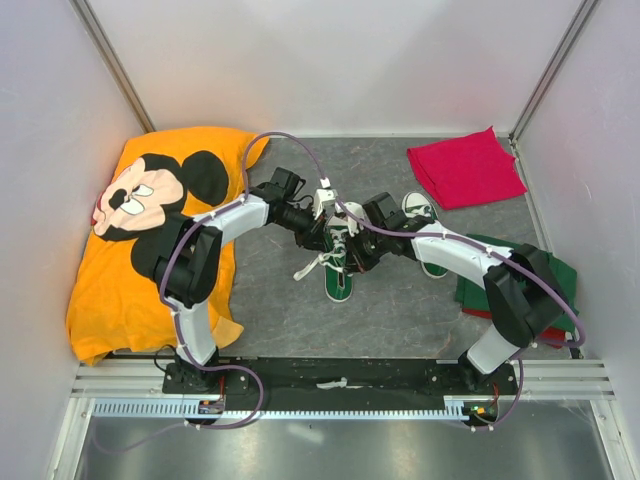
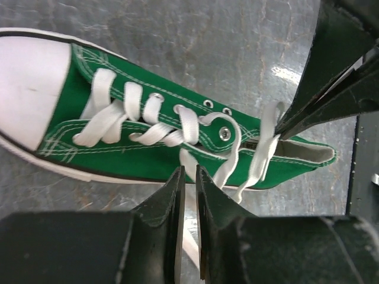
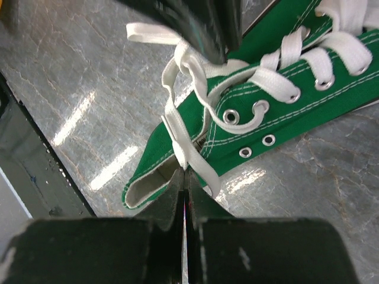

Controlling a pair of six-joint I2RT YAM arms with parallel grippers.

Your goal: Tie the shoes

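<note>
Both arms meet over the middle of the table (image 1: 280,300), crowding one green shoe (image 2: 148,168) that sits there with its laces up. The left pincer (image 2: 189,195) is down to a sliver, with a strand of lace (image 3: 177,127) running between its fingers. The right pincer (image 3: 185,186) is clamped flat on a fold of lace right over the heel opening. The other shoe (image 1: 418,208) sits just beyond the right arm, near a red cloth (image 1: 465,168).

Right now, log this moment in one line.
phase: tying | shoe: upright, no bow | left fingers: shut on lace | right fingers: shut on lace near heel
</note>
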